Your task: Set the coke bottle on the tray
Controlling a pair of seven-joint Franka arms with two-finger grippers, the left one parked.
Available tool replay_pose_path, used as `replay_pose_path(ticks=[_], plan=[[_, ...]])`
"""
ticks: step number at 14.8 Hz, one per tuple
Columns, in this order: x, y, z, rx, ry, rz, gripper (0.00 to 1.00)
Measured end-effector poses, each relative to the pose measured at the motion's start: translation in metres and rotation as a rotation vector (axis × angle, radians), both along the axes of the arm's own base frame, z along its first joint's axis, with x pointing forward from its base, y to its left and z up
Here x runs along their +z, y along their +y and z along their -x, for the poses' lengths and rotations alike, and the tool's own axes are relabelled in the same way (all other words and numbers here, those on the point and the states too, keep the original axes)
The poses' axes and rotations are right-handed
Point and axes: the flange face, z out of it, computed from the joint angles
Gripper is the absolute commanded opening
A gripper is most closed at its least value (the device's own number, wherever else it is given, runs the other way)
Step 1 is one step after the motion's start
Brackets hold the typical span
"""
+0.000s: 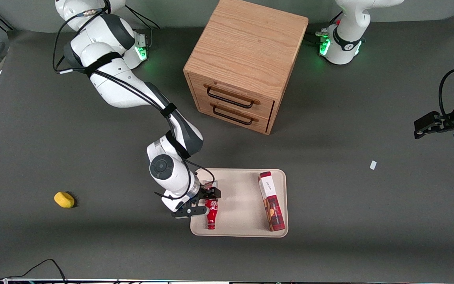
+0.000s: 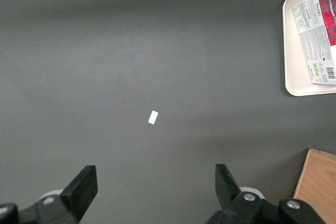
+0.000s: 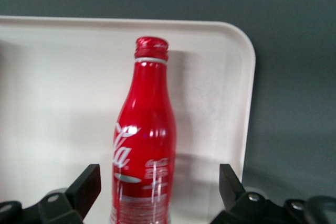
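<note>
The coke bottle (image 1: 211, 215) is slim and red with white script. It lies flat on the beige tray (image 1: 239, 205), at the tray's end toward the working arm, cap toward the front camera. In the right wrist view the bottle (image 3: 144, 145) lies between my fingers with clear gaps on both sides. My gripper (image 1: 210, 196) is open over the bottle's base end and touches nothing; it also shows in the wrist view (image 3: 157, 184). The tray rim (image 3: 247, 103) runs beside the bottle.
A red-and-white box (image 1: 271, 201) lies on the tray's end toward the parked arm. A wooden two-drawer cabinet (image 1: 242, 63) stands farther from the front camera. A yellow object (image 1: 64, 199) lies toward the working arm's end. A small white scrap (image 1: 373, 165) lies toward the parked arm.
</note>
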Motion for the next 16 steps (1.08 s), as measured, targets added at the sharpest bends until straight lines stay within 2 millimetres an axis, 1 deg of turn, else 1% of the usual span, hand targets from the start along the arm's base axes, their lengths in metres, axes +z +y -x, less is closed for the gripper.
replay_pose_path(ticks=[1,2,3,4,5,7,8,10,14,16], plan=[[0.005,-0.002,-0.002,-0.003,-0.008,0.0,1.0],[0.014,-0.008,-0.006,-0.01,-0.019,-0.001,1.0],[0.028,-0.019,-0.012,-0.024,-0.034,-0.001,1.0],[0.044,-0.034,-0.017,-0.042,-0.043,0.001,1.0],[0.061,-0.054,-0.02,-0.063,-0.045,0.007,1.0],[0.09,-0.101,-0.018,-0.108,-0.035,0.028,1.0],[0.104,-0.123,-0.012,-0.127,-0.019,0.045,1.0],[0.137,-0.158,0.008,-0.151,0.019,0.085,1.0],[0.221,-0.213,0.052,-0.108,0.062,0.17,1.0],[0.255,-0.248,0.072,-0.117,0.059,0.193,1.0]])
